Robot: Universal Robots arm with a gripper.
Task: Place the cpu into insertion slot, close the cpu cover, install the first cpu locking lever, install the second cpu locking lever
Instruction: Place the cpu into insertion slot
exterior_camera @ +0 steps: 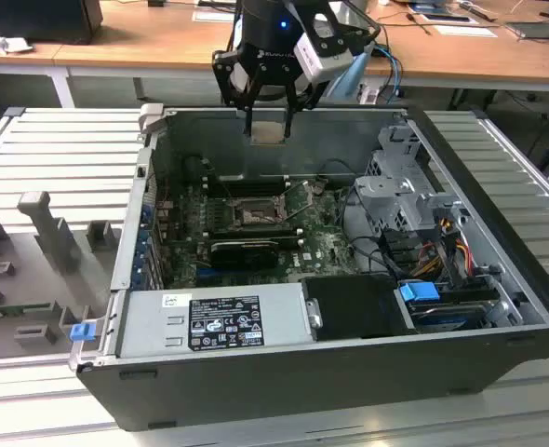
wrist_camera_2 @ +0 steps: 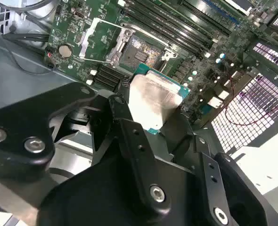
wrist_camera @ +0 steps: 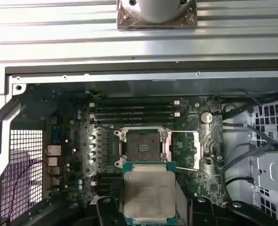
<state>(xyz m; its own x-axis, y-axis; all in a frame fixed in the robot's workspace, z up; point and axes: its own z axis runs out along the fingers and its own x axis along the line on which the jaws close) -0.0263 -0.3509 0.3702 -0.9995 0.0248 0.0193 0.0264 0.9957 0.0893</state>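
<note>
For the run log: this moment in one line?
end effector shut on cpu; cpu above case; insertion slot empty; cpu cover open

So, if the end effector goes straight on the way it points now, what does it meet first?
Likely the open slot itself, though in both wrist views the held cpu sits off to one side of it. Depth is unclear.
</note>
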